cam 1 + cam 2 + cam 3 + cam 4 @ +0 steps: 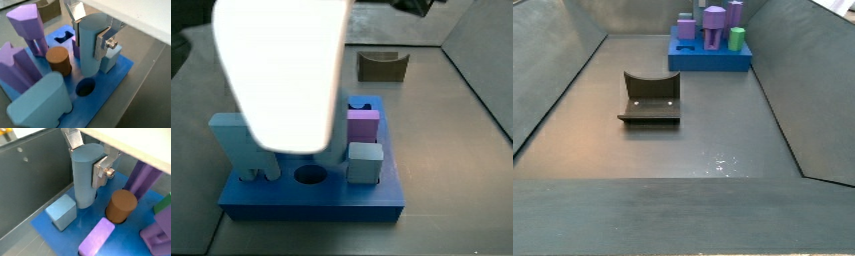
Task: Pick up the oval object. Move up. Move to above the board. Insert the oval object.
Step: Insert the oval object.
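In both wrist views the gripper (91, 29) is clamped on the oval object (91, 42), a tall grey-blue column held upright, silver finger plates (101, 170) pressed flat against its sides. Its lower end hovers just above the blue board (119, 70), beside a dark oval hole (85, 88); it is not seated yet. Just next to it stands a brown cylinder (121, 206), and purple pieces (29, 27) rise around it. A pale blue block (61, 211) stands at the board's edge. Further off, in a side view, the fixture (651, 99) sits mid-floor, well apart from the board (710, 56) by the far wall.
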